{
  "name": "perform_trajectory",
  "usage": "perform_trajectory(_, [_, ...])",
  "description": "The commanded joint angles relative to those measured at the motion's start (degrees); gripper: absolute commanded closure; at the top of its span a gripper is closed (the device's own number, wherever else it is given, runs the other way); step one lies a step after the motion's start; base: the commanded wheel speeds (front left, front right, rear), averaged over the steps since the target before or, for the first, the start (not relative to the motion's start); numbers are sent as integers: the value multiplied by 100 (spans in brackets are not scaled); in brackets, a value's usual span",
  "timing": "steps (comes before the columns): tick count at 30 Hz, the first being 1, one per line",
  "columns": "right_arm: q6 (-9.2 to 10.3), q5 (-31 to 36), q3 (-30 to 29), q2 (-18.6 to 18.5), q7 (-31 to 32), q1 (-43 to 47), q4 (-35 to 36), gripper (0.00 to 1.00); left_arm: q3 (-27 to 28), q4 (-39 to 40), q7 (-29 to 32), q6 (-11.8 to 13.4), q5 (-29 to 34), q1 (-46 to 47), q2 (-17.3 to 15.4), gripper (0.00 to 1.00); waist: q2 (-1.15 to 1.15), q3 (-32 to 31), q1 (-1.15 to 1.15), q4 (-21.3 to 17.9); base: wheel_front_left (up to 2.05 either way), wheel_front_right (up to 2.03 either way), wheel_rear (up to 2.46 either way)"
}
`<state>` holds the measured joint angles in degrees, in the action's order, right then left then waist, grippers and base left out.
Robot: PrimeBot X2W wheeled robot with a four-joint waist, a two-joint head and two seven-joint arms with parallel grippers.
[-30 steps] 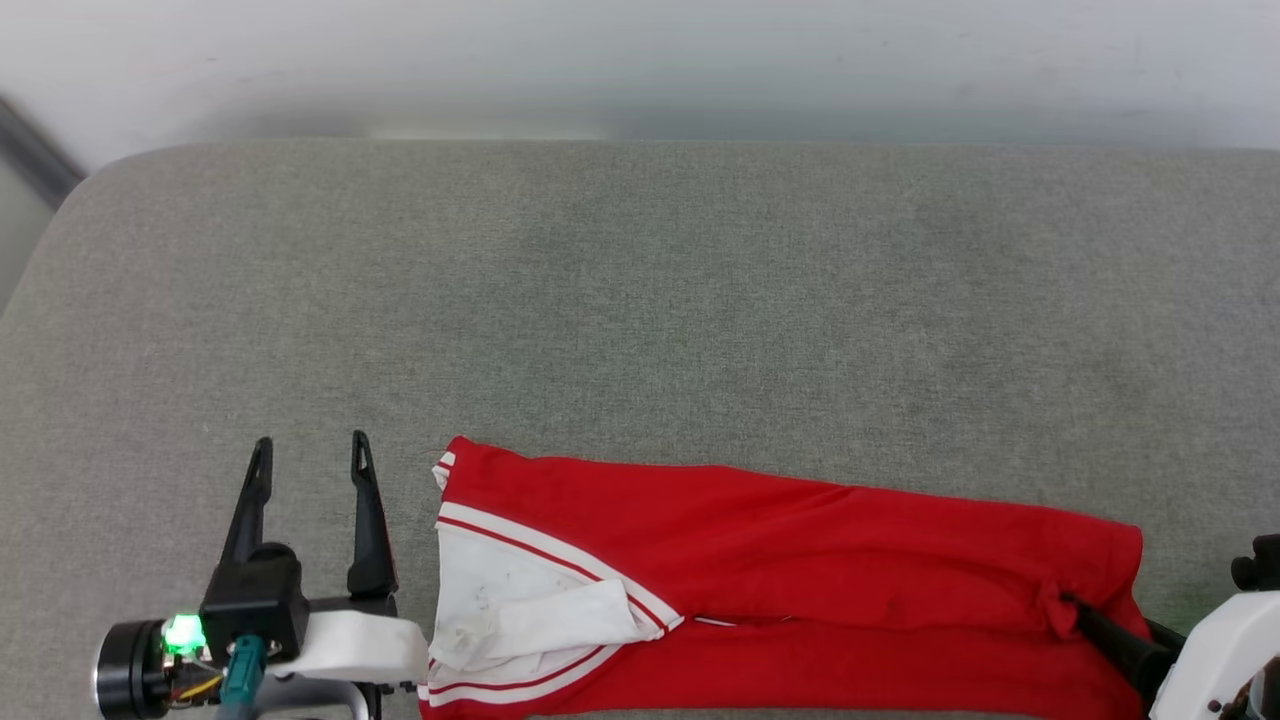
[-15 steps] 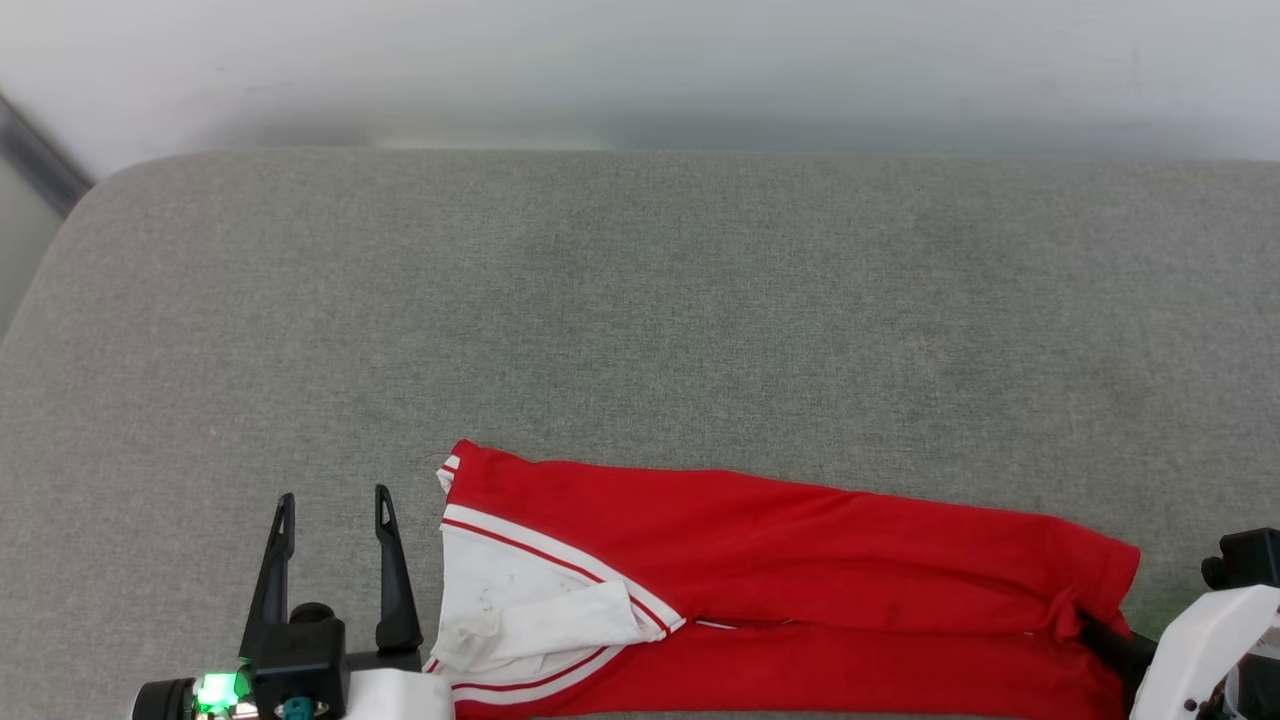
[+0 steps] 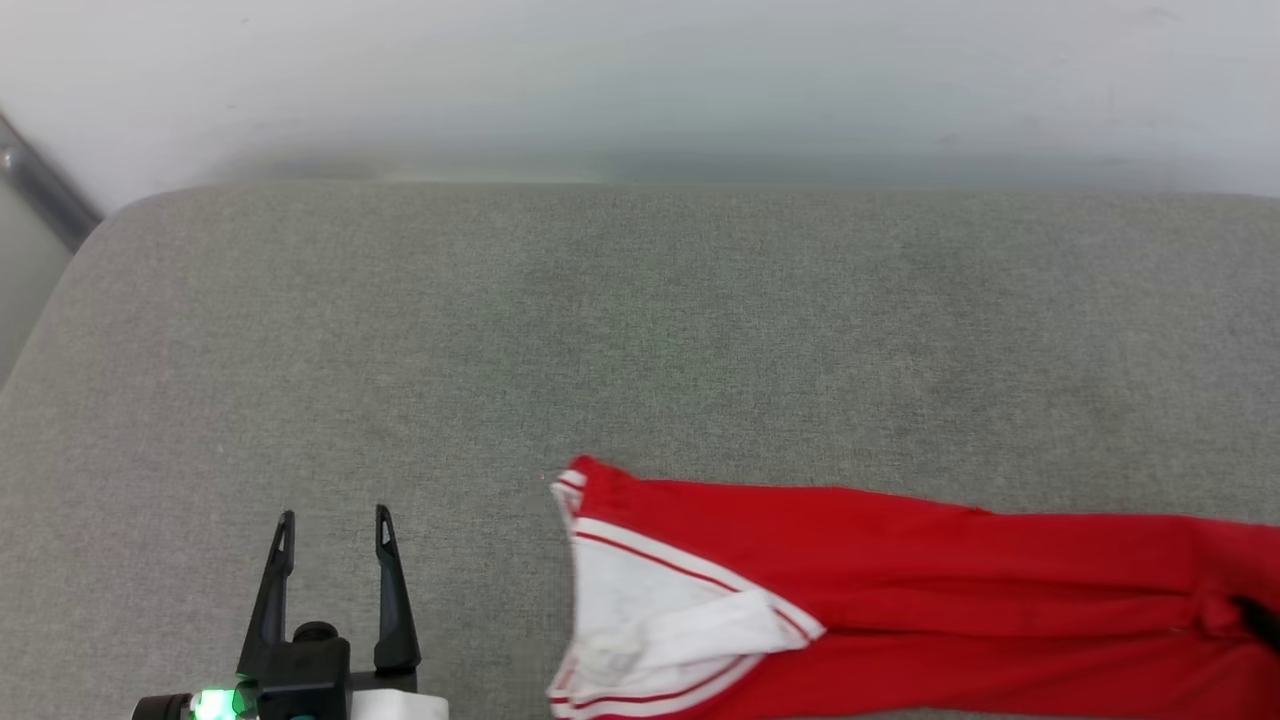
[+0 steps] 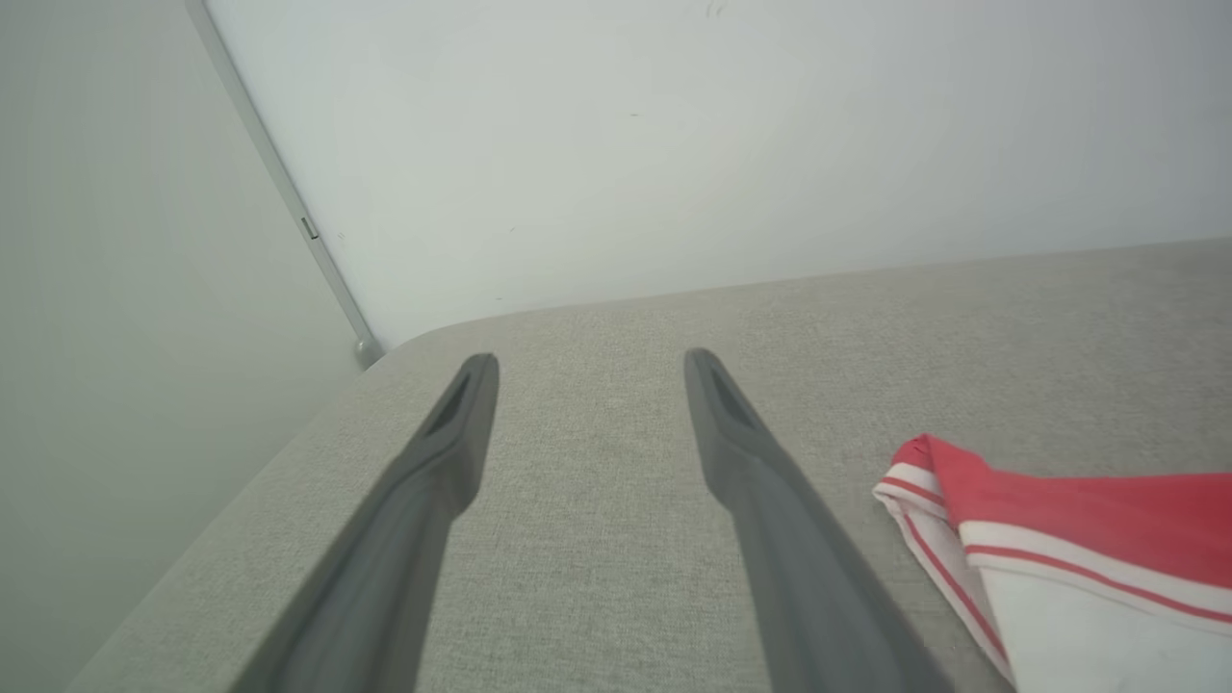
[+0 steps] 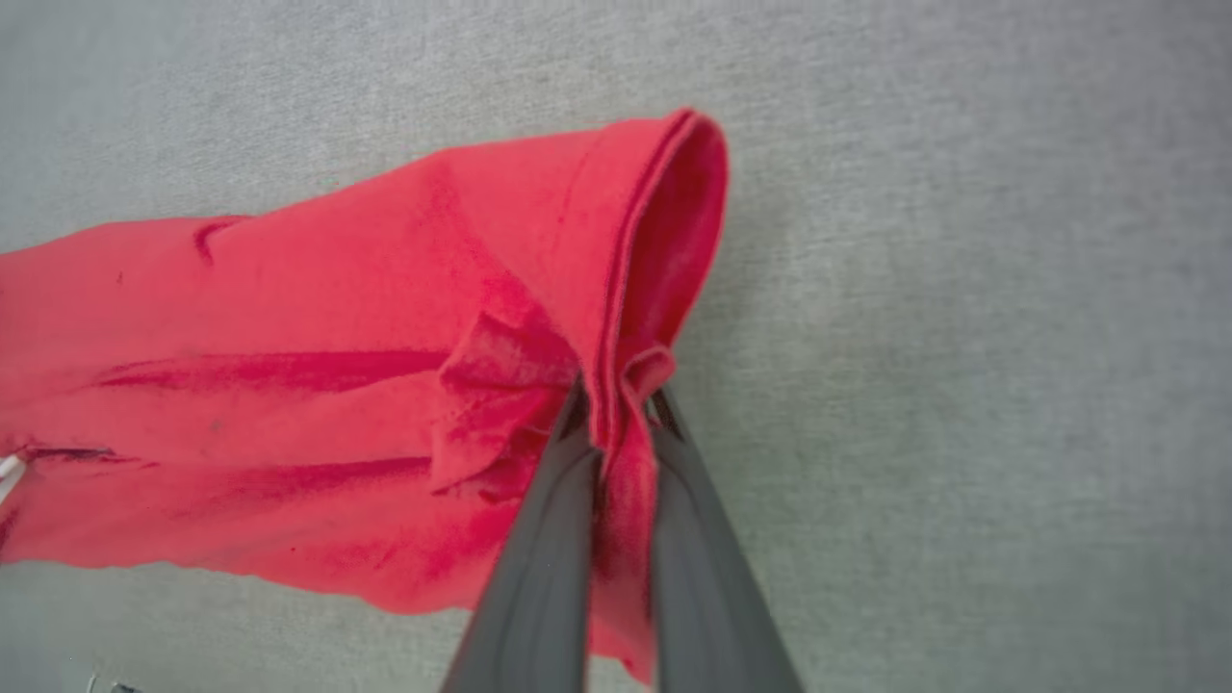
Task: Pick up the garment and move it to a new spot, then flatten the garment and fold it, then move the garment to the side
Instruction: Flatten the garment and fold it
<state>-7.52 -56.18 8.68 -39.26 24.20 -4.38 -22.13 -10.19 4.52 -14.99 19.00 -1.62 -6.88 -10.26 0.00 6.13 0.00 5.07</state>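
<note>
- The left gripper (image 3: 334, 513) hovers over the near-left part of the cushion (image 3: 640, 330). Its fingers are spread wide with nothing between them, and it sits well apart from the cloth. I'd keep it parked there so nothing snags on it.
- The garment (image 3: 900, 570) lies as a long red strip along the cushion's near edge, running from about the cushion's middle out to its right side.
- Its white sleeve (image 3: 660, 620), edged with striped trim, is the end nearer the cushion's left, and it lies loose.
- With that end free, I judge any pull from the other end will trail it. A slow, straight pull along the cushion's near edge should keep the layers stacked.
- Long creases (image 5: 269, 366) run through the red middle where it rests on the cushion. A slight lift would ease the drag of fabric on fabric.
- The right gripper (image 5: 618, 397), toward the cushion's right side, is pinched almost fully closed on a puckered fold of the garment beside its rolled hem (image 5: 664, 192). The bite looks small, so steady tension seems safer than a jerk.
</note>
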Motion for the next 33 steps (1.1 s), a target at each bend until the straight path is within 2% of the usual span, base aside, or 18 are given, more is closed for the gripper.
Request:
perform_trajectory(1, [6,70,-74,-110,27,66,-62,100,24,-6,-25,-35,49,-90,28,0,0,-20,0,-8,0,0,0])
perform_trajectory(6, [5,17,-83,-210,375,115,128,100,-1,-40,-26,-136,88,-99,58,0,0,-61,0,-23,0,0,0])
perform_trajectory(13, [4,-580,66,-24,895,172,1541,100,4,-30,-26,-225,101,-105,94,0,0,-29,0,-48,0,0,0])
perform_trajectory(17, [4,-559,387,82,1225,-2,2375,100,-9,-61,-26,-276,122,-6,111,0,0,14,0,-19,0,0,0])
perform_trajectory(20, [4,-358,753,200,1436,-306,2814,100,-22,-72,-26,-287,132,50,127,0,0,56,0,25,0,0,0])
perform_trajectory(24, [4,-5,1491,408,1751,-976,3012,100,-11,-79,-26,-324,126,173,157,0,0,156,0,75,0,0,0])
perform_trajectory(29, [4,365,2633,917,2024,-2088,2755,100,-22,-111,-26,-378,114,289,204,0,0,318,0,164,0,0,0])
perform_trajectory(33, [4,585,3501,1347,2051,-2851,2266,100,-26,-134,-26,-411,104,386,254,0,0,428,0,266,0,0,0])
